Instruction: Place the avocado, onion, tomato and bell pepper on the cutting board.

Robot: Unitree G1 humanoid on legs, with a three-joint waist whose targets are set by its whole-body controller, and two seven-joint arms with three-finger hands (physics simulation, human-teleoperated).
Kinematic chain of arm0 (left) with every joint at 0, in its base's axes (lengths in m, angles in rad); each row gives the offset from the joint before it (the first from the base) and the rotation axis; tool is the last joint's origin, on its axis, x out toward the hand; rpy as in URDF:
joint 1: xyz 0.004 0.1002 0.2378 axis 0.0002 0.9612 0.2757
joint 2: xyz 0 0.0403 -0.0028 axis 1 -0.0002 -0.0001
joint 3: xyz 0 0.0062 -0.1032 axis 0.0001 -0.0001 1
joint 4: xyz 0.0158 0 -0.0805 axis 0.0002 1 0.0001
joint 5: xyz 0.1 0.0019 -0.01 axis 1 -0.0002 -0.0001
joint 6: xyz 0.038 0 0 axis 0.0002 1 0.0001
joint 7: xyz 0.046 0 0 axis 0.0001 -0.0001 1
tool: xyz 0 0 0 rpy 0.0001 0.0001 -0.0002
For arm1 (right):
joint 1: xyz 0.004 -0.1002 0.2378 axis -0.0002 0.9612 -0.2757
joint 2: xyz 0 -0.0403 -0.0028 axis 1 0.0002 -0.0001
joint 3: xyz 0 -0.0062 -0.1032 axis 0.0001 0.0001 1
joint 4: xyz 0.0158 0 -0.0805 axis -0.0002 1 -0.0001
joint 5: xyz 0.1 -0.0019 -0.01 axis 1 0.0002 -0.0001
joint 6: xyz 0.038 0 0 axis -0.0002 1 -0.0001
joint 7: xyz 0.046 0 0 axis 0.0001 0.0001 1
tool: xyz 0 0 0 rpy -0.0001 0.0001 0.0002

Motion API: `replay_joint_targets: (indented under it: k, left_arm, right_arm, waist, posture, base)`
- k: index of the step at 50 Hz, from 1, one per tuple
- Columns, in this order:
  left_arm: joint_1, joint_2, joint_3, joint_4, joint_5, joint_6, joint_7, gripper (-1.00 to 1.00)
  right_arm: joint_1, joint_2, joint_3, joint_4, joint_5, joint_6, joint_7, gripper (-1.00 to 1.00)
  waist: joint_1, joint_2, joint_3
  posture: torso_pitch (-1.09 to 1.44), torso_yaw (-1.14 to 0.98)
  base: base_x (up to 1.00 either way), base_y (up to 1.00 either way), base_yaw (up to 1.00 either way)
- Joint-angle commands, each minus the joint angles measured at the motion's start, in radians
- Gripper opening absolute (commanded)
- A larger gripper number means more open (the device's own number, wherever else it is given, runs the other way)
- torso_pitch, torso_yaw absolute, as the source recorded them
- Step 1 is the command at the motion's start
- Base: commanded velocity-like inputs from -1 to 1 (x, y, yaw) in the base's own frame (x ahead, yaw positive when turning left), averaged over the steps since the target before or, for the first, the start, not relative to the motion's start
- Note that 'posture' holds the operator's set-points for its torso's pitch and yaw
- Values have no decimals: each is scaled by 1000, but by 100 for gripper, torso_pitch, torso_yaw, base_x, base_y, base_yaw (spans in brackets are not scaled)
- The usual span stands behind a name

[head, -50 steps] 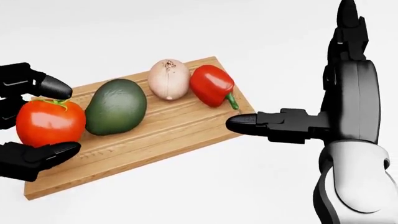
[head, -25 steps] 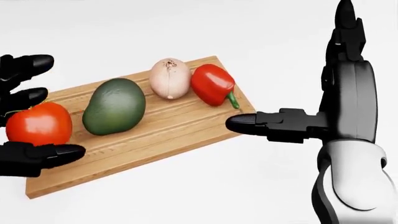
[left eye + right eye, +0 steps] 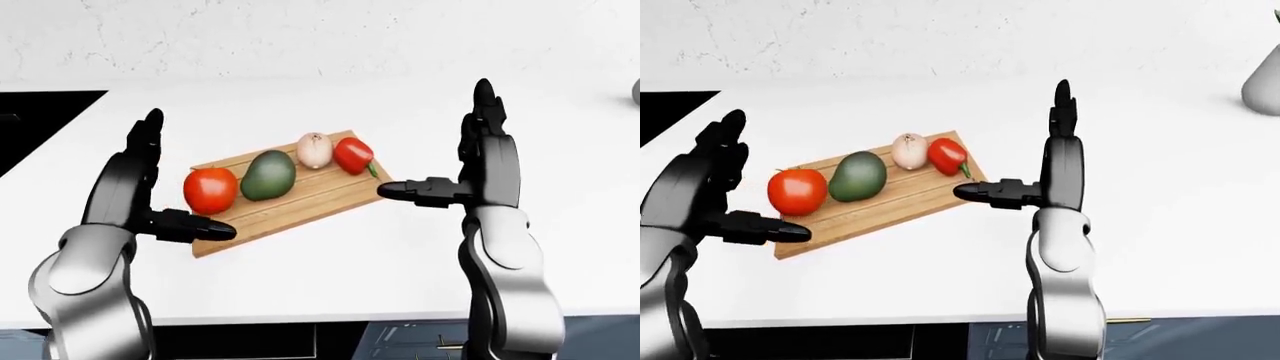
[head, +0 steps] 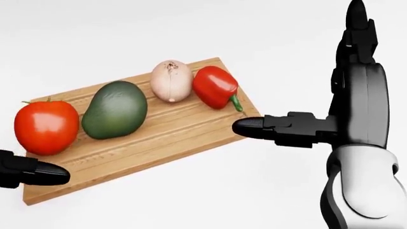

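1. Tomato (image 4: 46,127), avocado (image 4: 115,109), onion (image 4: 172,80) and bell pepper (image 4: 215,87) sit in a row on the cutting board (image 4: 159,143), on a white worktop (image 3: 330,262).
2. Left hand (image 3: 150,191) has let go of the tomato and drawn back, fingers spread, empty.
3. Right hand (image 3: 470,161) stands open and empty beside the board's right corner.
4. A black cooktop (image 3: 35,120) lies far left, below a white wall (image 3: 300,37).

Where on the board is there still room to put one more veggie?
The board's lower strip, below the tomato and avocado, is bare. Its top edge is crowded: onion and pepper sit close together. White counter around is free too.
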Motion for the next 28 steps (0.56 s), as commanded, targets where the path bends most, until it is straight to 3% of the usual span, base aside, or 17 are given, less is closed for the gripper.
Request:
replay_joint_targets:
  k: [1,7,17,28]
  left_arm:
    - [-22,21,18,-46,10,3,-4,100]
    - [-27,77,83,-110,1,77,-42,100]
    - [-57,189,134,-227,1,234,-105,100]
    - [-21,276,263,-289,13,294,-215,100]
  right_arm:
    - [-24,-4,0,-34,-5,-24,0,100]
    - [-53,-7,1,-31,-9,-4,3,100]
    - [-95,-28,-4,-41,-26,33,25,100]
    - [-128,-45,-14,-66,-54,70,47,100]
  waist:
    - [0,4,-20]
    - [-1,7,-17]
    - [-2,11,-11]
    - [-3,15,-2]
  posture:
    - [0,0]
    - [0,0]
    - [0,0]
    - [0,0]
  base:
    - [0,0,0]
    - [0,0,0]
    - [0,0,0]
    - [0,0,0]
